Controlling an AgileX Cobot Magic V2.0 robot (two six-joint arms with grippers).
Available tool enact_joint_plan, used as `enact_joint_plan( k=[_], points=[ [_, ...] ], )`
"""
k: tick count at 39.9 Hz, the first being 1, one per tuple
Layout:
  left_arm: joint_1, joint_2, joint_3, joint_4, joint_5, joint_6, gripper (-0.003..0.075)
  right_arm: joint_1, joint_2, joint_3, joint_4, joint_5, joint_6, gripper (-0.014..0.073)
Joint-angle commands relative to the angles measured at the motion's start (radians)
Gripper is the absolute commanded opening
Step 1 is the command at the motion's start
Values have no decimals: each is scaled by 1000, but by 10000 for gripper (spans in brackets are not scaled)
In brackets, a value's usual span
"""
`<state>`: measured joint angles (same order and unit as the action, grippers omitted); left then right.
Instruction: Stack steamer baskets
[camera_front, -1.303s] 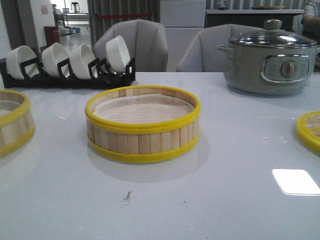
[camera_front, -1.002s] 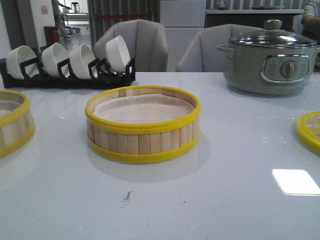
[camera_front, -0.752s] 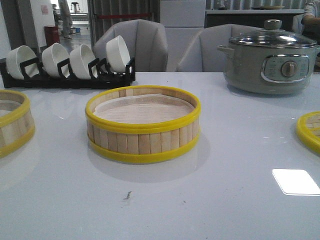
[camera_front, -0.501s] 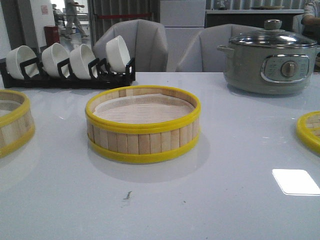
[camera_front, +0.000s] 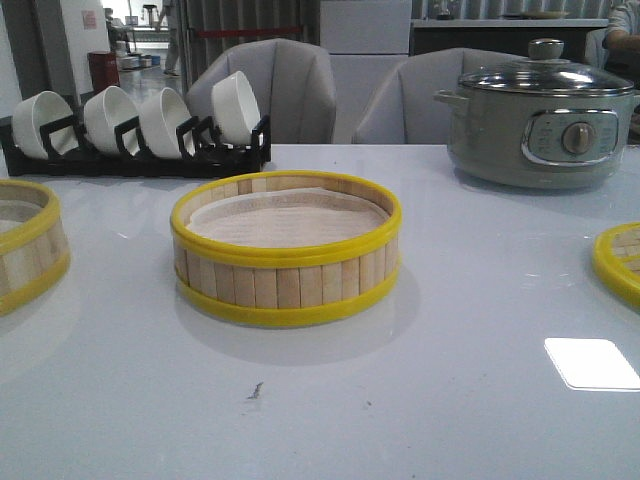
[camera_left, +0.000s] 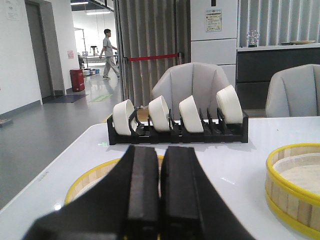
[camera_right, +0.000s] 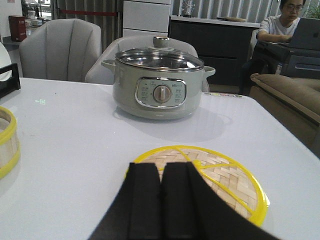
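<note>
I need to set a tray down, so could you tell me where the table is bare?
Bare: the near edge in front of the middle steamer basket, and between it and the woven lid, below the electric pot. Crowded: the far left by the bowl rack.

We see a glossy white table (camera_front: 450, 330) carrying everything. One steamer basket (camera_front: 286, 248) sits near its middle, paper liner inside. A second steamer basket (camera_front: 25, 245) rests at the left edge, cut off by the frame. Along the far edge, toward the left corner, stands a black rack (camera_front: 135, 155) holding four white bowls (camera_front: 165, 118); toward the far right corner sits a grey electric pot (camera_front: 540, 118). A flat woven lid (camera_front: 620, 262) lies at the right edge.
</note>
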<state>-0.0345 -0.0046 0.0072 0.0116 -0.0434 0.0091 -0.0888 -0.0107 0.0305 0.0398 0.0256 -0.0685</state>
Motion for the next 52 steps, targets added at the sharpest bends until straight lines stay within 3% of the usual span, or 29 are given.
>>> enact_joint_plan(
  k=[1, 26, 32, 41, 47, 52],
  points=[
    [-1, -12, 0, -2, -81, 0, 85, -1, -21, -15, -11, -81, -3, 28],
    [-3, -12, 0, 23, -89, 0, 85, -1, -21, -15, -11, -81, -3, 28],
    [-9, 11, -48, -53, -89, -1, 85, -1, -21, -15, -11, -81, -3, 28],
    [-9, 293, -452, -4, 43, 0, 85, -1, -21, -15, -11, -81, -3, 28],
    [-9, 560, -828, 26, 390, 0, 85, -1, -21, -15, -11, -81, -3, 28],
    [-9, 733, -1042, 29, 615, 0, 85, -1, -21, -15, -11, -81, -3, 28]
  ],
)
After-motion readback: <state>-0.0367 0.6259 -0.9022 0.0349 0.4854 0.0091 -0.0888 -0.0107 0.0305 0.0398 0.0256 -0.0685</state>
